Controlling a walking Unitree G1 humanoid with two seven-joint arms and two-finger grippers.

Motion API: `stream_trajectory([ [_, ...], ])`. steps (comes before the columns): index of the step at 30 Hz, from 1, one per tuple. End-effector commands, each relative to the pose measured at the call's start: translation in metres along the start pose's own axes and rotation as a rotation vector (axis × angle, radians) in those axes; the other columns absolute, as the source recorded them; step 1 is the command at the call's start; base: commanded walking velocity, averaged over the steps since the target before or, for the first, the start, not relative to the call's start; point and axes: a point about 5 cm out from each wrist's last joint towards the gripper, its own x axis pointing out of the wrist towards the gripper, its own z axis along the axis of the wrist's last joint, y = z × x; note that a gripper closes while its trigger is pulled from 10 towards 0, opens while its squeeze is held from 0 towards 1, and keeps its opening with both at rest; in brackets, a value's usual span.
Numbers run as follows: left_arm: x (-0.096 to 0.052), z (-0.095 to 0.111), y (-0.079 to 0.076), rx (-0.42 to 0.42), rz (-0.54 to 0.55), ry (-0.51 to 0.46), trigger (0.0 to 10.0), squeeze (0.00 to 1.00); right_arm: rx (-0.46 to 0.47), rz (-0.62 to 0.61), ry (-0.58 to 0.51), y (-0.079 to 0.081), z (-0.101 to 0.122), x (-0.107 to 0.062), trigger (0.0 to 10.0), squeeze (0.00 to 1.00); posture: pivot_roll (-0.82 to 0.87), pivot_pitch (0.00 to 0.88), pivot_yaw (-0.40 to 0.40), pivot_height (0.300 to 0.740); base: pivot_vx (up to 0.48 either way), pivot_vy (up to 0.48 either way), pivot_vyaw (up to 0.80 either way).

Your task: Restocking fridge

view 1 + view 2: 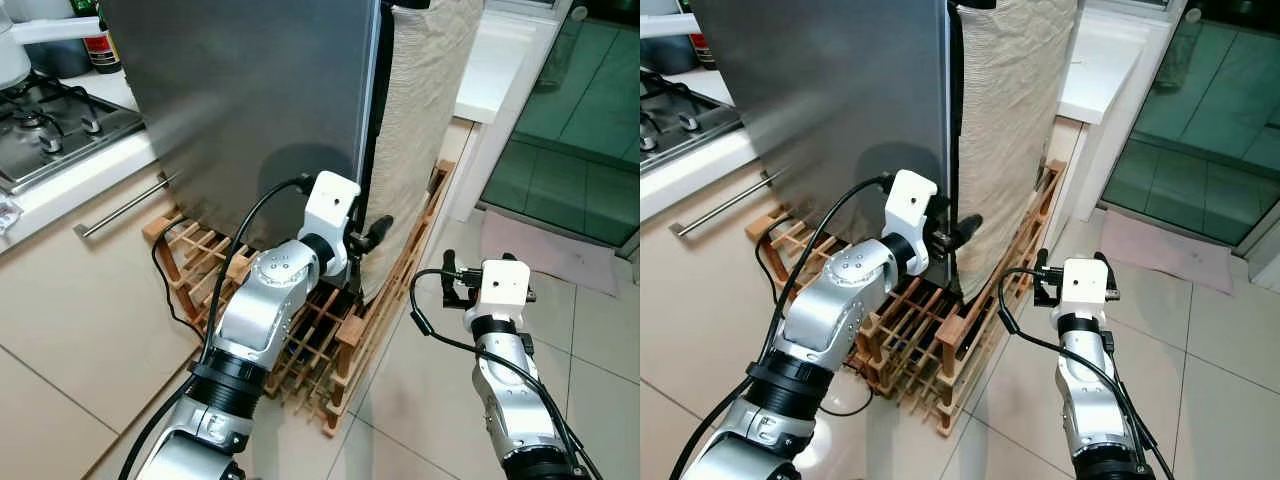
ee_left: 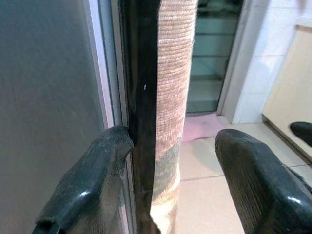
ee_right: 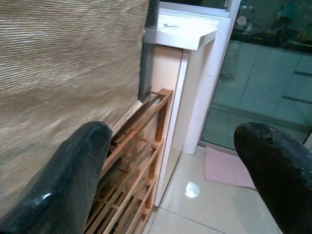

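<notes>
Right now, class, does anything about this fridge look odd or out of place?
Yes: the fridge stands on a wooden slatted rack rather than the floor, and a beige ribbed cloth drapes its side. The left gripper is open at the door edge.

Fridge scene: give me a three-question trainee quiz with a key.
1. True or false: the left gripper is at the edge of the fridge door.
2. What does the fridge stand on?
A. wooden rack
B. blue carpet
C. metal trolley
3. Fill in: the right gripper is ____ and holds nothing.

Key:
1. True; one of its fingers touches the door's edge.
2. A, the wooden rack.
3. open
</notes>
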Motion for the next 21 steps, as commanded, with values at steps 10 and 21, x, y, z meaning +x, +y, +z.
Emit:
stream_trajectory([
  [10, -0.004, 0.044, -0.028, 0.103, -0.33, -0.22, 10.0, 0.0, -0.041, 0.012, 0.072, -0.011, -0.016, -0.005, 10.0, 0.0, -0.09, 0.0, -0.027, 0.74, 0.0, 0.0, 0.0],
  [21, -0.006, 0.043, -0.021, 0.106, -0.312, -0.223, 10.0, 0.0, -0.069, 0.001, 0.141, -0.02, -0.034, -0.014, 10.0, 0.0, -0.1, 0.0, -0.017, 0.74, 0.0, 0.0, 0.0],
])
